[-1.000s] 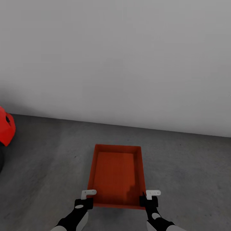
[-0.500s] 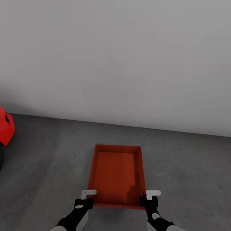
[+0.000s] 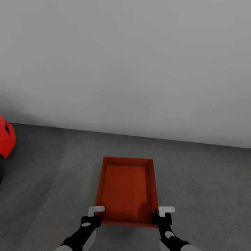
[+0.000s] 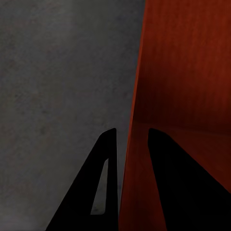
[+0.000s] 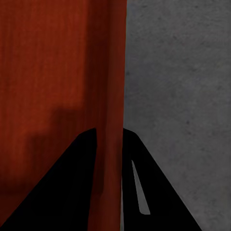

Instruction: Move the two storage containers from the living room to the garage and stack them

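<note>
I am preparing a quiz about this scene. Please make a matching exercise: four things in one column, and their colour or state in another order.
1. storage container
2. floor
3. wall
4. left end effector

a. plain white
b. closed on the bin's wall
c. orange-red, open top
d. dark grey, rough

Pairs: 1-c, 2-d, 3-a, 4-b

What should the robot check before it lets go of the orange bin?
1. Left pincer straddles the bin wall, one finger on each side: ok.
2. Right pincer straddles the opposite wall: ok.
3. Bin is over the grey floor, in the garage: ok.
4. Bin is resting on the floor, not hanging above it: cannot tell.
5. Bin is well away from the red car: ok.
6. Second bin is ready for stacking: cannot tell.
</note>
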`<state>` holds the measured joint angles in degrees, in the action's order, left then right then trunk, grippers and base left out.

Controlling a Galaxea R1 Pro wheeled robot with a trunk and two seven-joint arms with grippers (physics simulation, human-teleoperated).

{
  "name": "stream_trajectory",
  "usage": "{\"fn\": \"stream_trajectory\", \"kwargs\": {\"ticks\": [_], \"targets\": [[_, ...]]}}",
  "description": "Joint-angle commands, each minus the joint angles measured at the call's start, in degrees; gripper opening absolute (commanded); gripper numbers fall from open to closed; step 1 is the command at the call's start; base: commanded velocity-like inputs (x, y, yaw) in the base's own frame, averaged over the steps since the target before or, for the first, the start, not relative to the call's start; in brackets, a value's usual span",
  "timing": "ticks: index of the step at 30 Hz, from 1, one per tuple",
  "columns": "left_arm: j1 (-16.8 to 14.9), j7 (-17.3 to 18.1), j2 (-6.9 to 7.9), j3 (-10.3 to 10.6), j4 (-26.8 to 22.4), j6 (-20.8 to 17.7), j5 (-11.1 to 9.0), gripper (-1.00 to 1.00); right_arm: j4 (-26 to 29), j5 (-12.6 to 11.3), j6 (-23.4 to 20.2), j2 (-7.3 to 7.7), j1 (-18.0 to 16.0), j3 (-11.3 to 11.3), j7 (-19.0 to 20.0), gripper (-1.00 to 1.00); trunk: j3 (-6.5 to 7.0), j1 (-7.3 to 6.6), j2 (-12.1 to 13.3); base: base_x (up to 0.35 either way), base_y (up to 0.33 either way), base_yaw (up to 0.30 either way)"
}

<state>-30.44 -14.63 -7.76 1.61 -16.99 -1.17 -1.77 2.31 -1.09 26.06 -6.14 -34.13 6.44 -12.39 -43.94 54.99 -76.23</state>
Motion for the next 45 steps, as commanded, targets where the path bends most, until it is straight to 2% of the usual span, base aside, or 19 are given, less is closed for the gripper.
{"fn": "stream_trajectory", "kwargs": {"ticks": [1, 20, 26, 34, 39, 45], "targets": [[0.03, -0.57, -0.02, -0.12, 0.12, -0.15, -0.25, -1.00, 0.15, 1.00, 2.59, -0.03, -0.06, -0.29, -0.18, -1.00, -0.22, 0.22, -0.44, 0.000, 0.000, 0.000], [0.03, -0.57, -0.06, -0.12, 0.12, -0.15, -0.19, -1.00, 0.15, 0.97, 2.55, -0.01, -0.06, -0.29, -0.20, -1.00, -0.40, 0.44, -0.84, 0.000, 0.000, 0.000], [0.04, -0.57, 0.02, -0.12, 0.12, -0.15, -0.21, -1.00, 0.14, 0.94, 2.59, -0.01, -0.06, -0.29, -0.20, -1.00, -1.48, 1.76, -3.24, 0.000, 0.000, 0.000], [0.03, -0.57, -0.01, -0.12, 0.12, -0.15, -0.17, -1.00, 0.14, 1.00, 2.59, -0.01, -0.06, -0.29, -0.21, -1.00, -1.48, 1.76, -3.24, 0.000, 0.000, 0.000], [0.03, -0.57, 0.02, -0.12, 0.12, -0.15, -0.21, -1.00, 0.14, 0.99, 2.59, -0.01, -0.06, -0.29, -0.21, -1.00, -2.38, 2.86, -5.25, 0.000, 0.000, 0.000], [0.05, -0.57, -0.04, -0.12, 0.12, -0.15, -0.21, -1.00, 0.14, 0.98, 2.59, -0.01, -0.06, -0.29, -0.20, -1.00, -2.38, 2.86, -5.25, 0.000, 0.000, 0.000]]}}
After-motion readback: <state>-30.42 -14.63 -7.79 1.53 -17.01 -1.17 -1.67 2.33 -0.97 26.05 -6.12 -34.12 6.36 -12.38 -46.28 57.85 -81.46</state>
